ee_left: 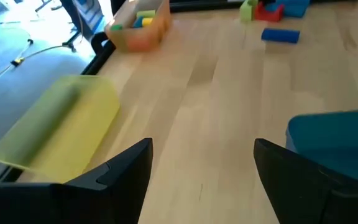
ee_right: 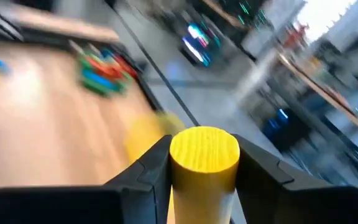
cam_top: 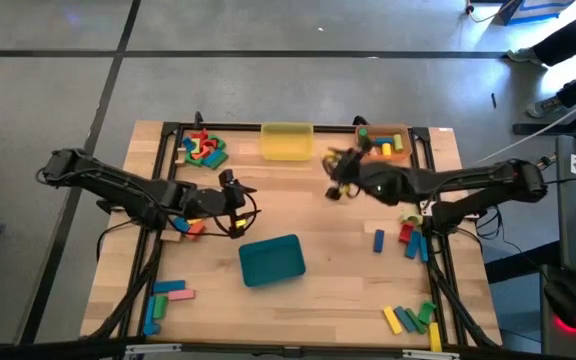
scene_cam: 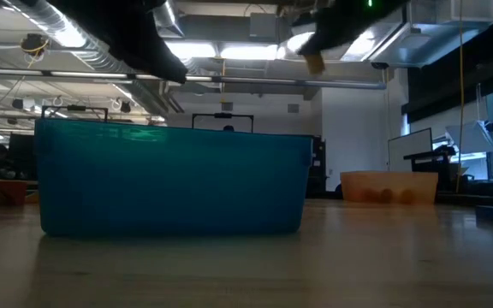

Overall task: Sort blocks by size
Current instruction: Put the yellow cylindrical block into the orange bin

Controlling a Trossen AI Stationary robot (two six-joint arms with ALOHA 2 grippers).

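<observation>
Item: yellow cylinder block (ee_right: 204, 163), clamped between the right gripper (ee_right: 204, 167) fingers, aloft between yellow tray (cam_top: 287, 141) and orange tray (cam_top: 389, 136).
Left gripper (ee_left: 204, 171): wide, empty, beside teal tray (cam_top: 271, 259).
Risk: round block slipping; wrong-tray drop.

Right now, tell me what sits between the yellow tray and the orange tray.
In the high view, the right gripper hangs over that gap, shut on a yellow cylinder, between the yellow tray and the orange tray.
</observation>
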